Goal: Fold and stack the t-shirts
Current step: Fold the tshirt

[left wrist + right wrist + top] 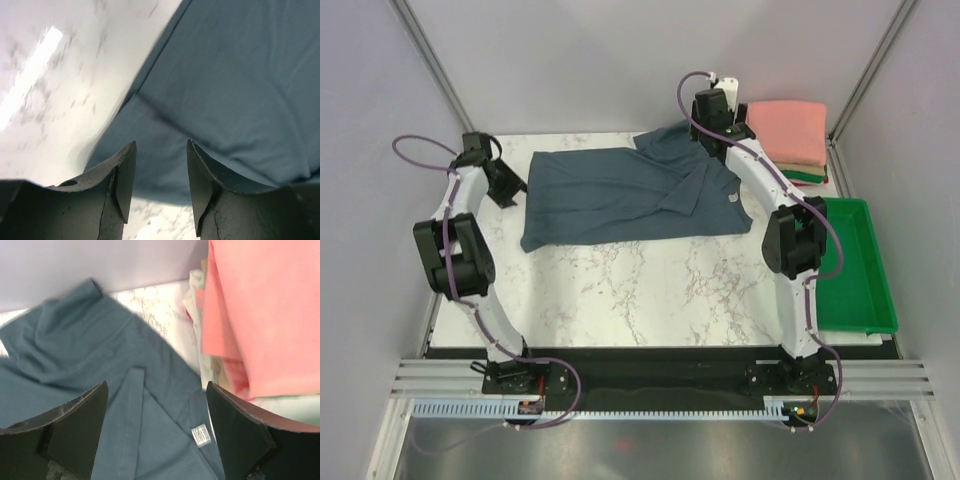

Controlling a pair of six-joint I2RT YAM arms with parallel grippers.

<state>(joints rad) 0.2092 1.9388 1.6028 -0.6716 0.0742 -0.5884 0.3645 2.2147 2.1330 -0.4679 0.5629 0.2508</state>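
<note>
On the left, the left gripper (161, 145) is seen low over the marble table (650, 290), with its two fingers spread apart and nothing pinched between them. In the left wrist view the left edge of the slate blue-grey t-shirt (620, 195) is seen just ahead of and beneath the fingertips, with bare marble to their left. The shirt is laid out flat across the far half of the table, between the two arms. Its hem end is turned toward the left arm and its collar end toward the right. One sleeve is folded in over the body, and the other is pushed up toward the back wall. A small white label (200, 435) is shown inside the collar in the right wrist view. The right gripper (156, 385) is held above that collar end. Its fingers are set wide apart and no cloth is gripped between them. Just to the right, at the far right corner of the table, a folded salmon-pink t-shirt (788, 125) is stacked on top of the tan, green and red folded tees (807, 172), of which only thin edges are visible. Nearer along the right edge, a green plastic tray (850, 270) is placed beside the right arm.
</note>
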